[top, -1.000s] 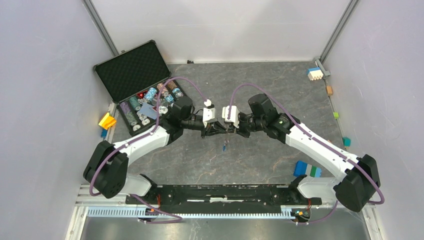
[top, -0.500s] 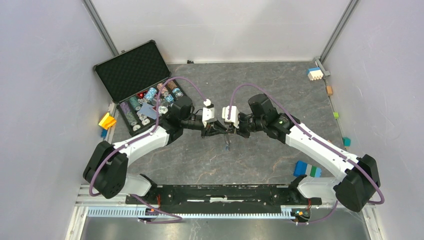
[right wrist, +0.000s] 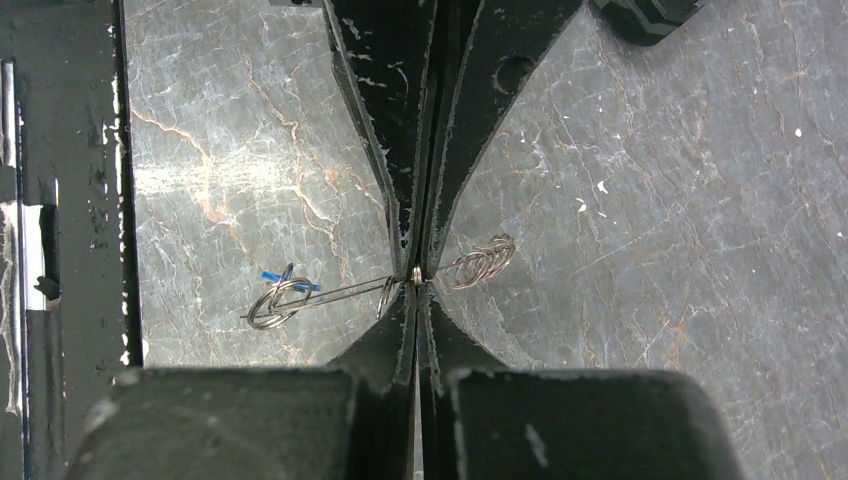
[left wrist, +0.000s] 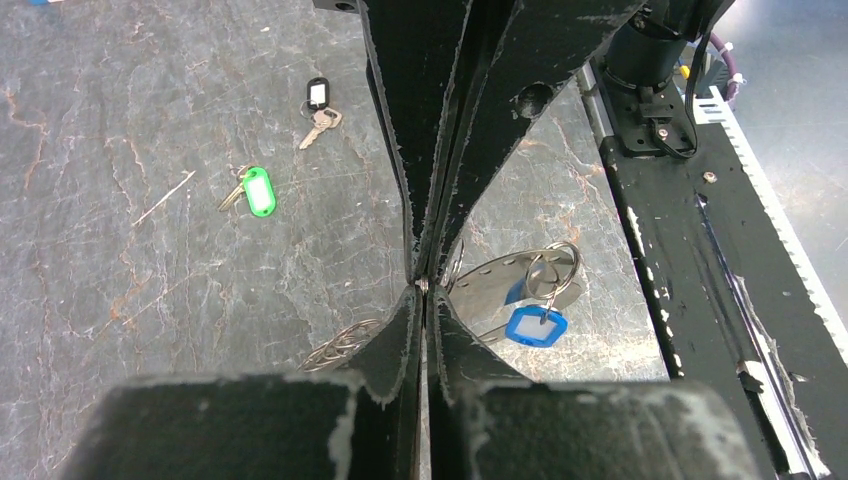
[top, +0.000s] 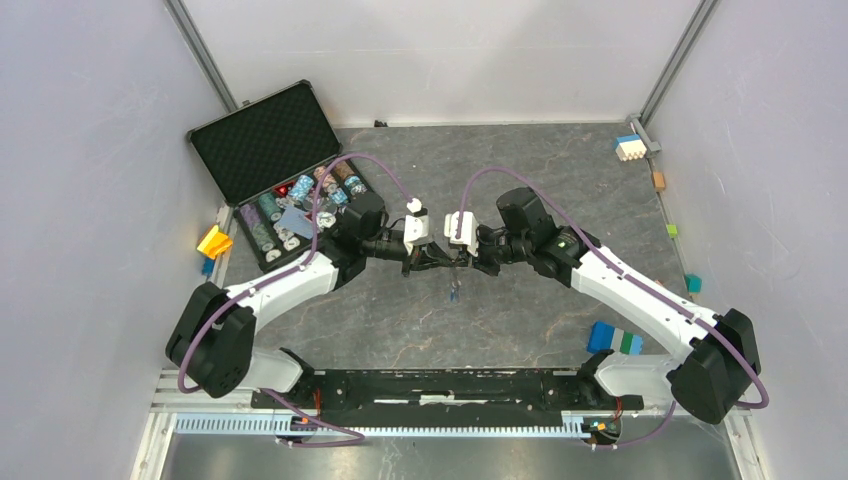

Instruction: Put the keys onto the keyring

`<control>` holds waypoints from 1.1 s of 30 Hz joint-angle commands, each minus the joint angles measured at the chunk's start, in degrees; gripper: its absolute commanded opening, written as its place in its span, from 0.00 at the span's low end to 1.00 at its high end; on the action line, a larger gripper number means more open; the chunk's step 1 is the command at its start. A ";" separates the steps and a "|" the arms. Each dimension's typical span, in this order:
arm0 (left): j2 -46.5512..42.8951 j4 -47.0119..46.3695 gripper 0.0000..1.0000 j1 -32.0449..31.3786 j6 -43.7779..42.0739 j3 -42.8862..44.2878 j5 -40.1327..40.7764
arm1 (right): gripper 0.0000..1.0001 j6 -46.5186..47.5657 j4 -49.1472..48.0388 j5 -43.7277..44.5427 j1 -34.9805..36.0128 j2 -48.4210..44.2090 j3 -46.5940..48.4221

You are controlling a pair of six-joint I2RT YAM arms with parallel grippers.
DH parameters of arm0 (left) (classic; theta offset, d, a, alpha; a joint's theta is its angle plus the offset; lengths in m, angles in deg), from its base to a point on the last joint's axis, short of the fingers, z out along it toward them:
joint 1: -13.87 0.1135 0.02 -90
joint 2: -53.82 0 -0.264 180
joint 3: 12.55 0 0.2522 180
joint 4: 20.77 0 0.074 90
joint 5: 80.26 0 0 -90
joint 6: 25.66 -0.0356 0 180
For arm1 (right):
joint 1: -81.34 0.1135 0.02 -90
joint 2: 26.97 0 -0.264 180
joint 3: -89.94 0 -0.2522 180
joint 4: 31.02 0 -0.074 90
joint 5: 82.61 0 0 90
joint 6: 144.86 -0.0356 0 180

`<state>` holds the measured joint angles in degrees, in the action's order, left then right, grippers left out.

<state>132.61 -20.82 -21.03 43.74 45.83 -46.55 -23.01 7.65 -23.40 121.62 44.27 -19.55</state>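
Note:
Both grippers meet tip to tip above the middle of the table. My left gripper point(left wrist: 421, 287) is shut on the keyring point(left wrist: 342, 346), a flat metal holder with a bunch of wire rings. My right gripper point(right wrist: 417, 275) is shut on the same keyring point(right wrist: 480, 262) from the opposite side. The blue-tagged key point(left wrist: 536, 326) hangs from the keyring by its small split ring; from above, that blue key point(top: 453, 292) dangles just below the joined fingertips. The green-tagged key point(left wrist: 257, 191) and the black-tagged key point(left wrist: 318, 96) lie loose on the table, apart from both grippers.
An open black case point(top: 265, 140) with poker chips point(top: 300, 205) stands at the back left. Toy blocks lie near the right arm point(top: 615, 338), by the left wall point(top: 214, 241) and at the back right point(top: 628, 147). The black base rail point(top: 440, 385) runs along the near edge.
My left gripper's fingers have closed onto the keyring. The blue key has swung slightly under the tips. Both arms have stayed in place.

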 commanded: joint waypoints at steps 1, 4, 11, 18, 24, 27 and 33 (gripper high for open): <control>-1.22 -2.93 0.02 -0.33 1.56 0.69 -0.65 | 0.00 0.47 -1.57 -1.74 0.22 0.09 -0.59; -2.01 -5.26 0.02 -0.19 2.30 -0.56 -0.18 | 0.01 0.40 -2.48 -1.88 0.25 -0.79 -1.32; -3.26 -37.42 0.02 1.28 16.44 -12.19 -6.51 | 0.37 -0.22 -5.72 -6.77 -1.78 -5.78 -5.29; -0.54 -55.20 0.02 1.36 27.32 -16.61 -5.65 | 0.43 -1.01 -7.40 -14.94 -4.19 -7.78 -7.27; 0.53 -61.08 0.02 1.39 30.79 -17.85 -5.87 | 0.43 -0.78 -7.47 -17.23 -4.25 -7.35 -7.19; 1.51 -65.47 0.02 1.33 34.06 -18.34 -5.75 | 0.43 -0.34 -7.42 -18.37 -4.33 -7.43 -7.27; 3.69 -70.44 0.02 1.32 38.63 -18.25 -6.02 | 0.35 0.41 -7.62 -17.16 -4.33 -7.35 -6.98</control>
<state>135.32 -82.67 -19.84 77.03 27.53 -52.06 -23.46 1.72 -39.37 117.55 37.56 -26.65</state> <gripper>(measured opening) 0.042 0.372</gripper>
